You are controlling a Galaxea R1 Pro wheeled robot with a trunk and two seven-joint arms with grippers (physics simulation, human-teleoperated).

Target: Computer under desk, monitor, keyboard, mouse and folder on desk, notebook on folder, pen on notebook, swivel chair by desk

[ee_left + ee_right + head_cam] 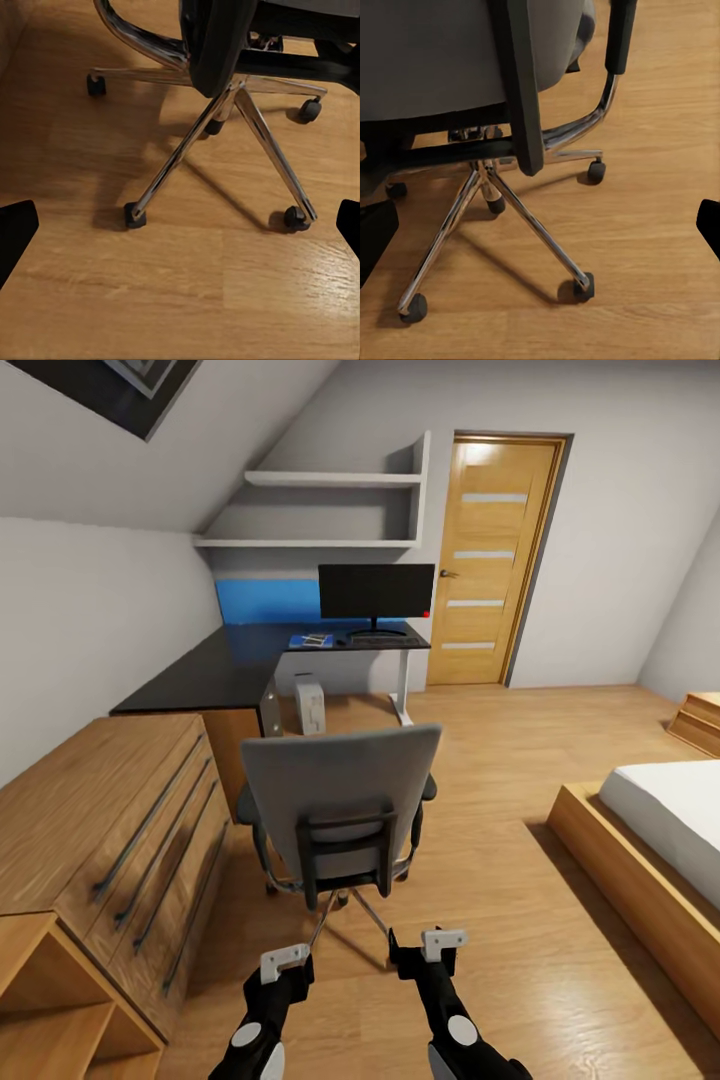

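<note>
1. Left gripper (283, 963): low behind chair, fingers wide, empty.
2. Grey upholstered swivel chair w/ chrome star base (340, 800): centre floor, back to camera, well apart from glossy black L-shaped desk (215, 670).
3. Right gripper (432, 945): fingers wide, empty.

Swivel chair (340, 800) stands on the floor (520, 920) directly ahead of me, its back toward me, between me and the desk (215, 670). On the desk: monitor (376, 592) at the far end, keyboard (375, 641) before it, folder (311, 641) to its left. Computer (309, 704) under the desk. Drawer chest (110, 810) at my left, bed (650, 830) at my right, door (490, 560) behind the desk's right.
</note>
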